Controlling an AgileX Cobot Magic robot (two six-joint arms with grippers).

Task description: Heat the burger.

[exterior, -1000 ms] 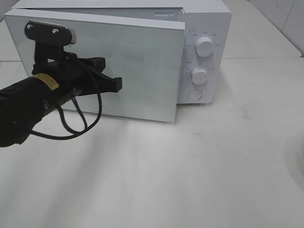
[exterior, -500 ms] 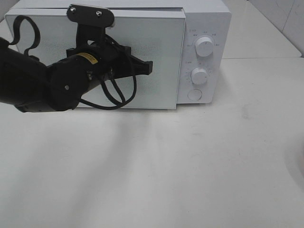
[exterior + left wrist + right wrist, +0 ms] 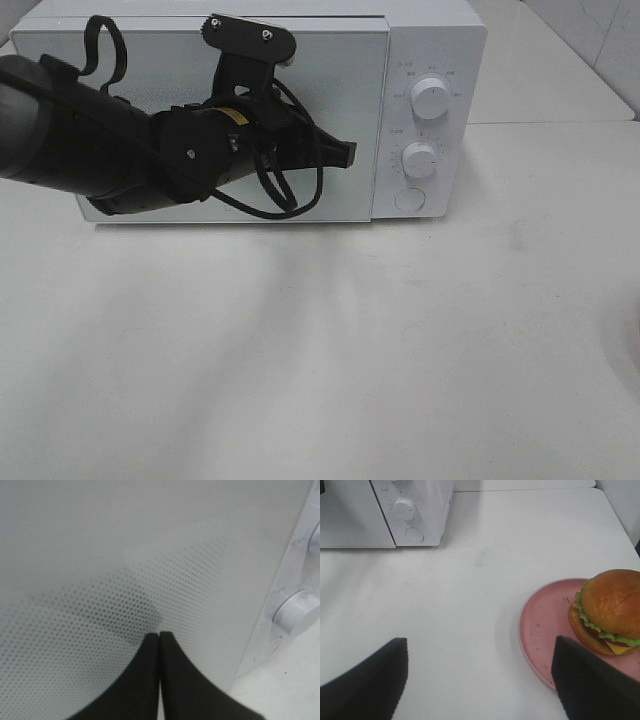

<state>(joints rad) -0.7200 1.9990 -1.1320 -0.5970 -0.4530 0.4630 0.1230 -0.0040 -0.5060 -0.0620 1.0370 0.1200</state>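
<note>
The burger lies on a round pink plate and shows only in the right wrist view, out on the table away from the white microwave. My right gripper hovers open above the bare table beside the plate, holding nothing. My left gripper is shut and empty. Its fingertips press against the dotted glass of the microwave door near the control panel. The door sits flat against the oven front, so the inside is hidden.
Two white knobs and a round button sit on the microwave's right panel. My black left arm with looped cables crosses the door. The white table spreads out in front.
My left arm has swung to the right along the door. The door has gone from standing ajar to lying flat against the microwave front. The left gripper stayed shut.
</note>
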